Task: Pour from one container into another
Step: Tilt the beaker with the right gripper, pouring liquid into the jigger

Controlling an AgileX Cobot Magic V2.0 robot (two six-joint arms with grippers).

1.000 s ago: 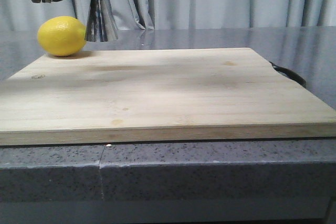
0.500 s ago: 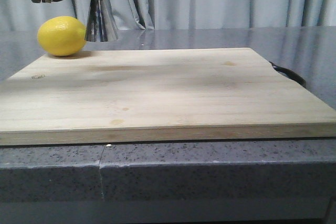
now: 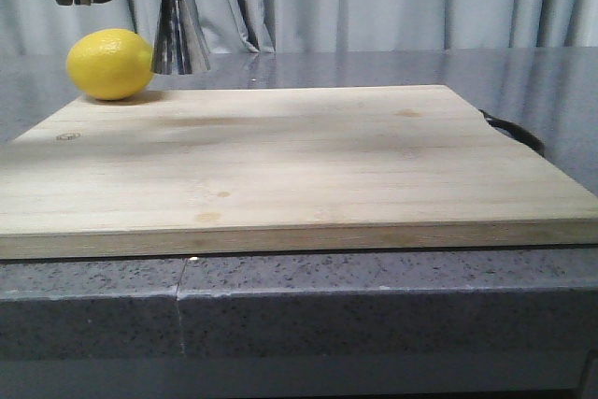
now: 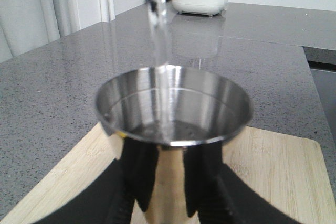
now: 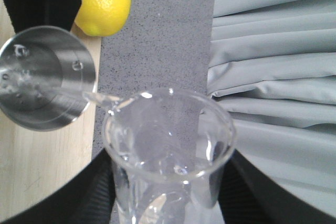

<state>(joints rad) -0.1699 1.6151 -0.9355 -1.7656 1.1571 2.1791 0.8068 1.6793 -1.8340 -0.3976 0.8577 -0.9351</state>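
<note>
While pouring: one beaker (image 5: 168, 150), one jigger (image 4: 170, 114), one lemon (image 3: 109, 64)
Grippers: right (image 5: 165, 192) pinches beaker, left (image 4: 168, 187) pinches jigger
Change: beaker tilted further

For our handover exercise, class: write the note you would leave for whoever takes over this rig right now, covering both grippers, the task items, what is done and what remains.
Left gripper: shut on the steel jigger, held upright above the cutting board near the lemon.
Right gripper: shut on the glass beaker, tilted with its lip over the jigger.
Done: pouring is under way; a clear stream falls into the jigger, with liquid pooled at the bottom.
Left: finish the pour, level the beaker, set both down.
</note>
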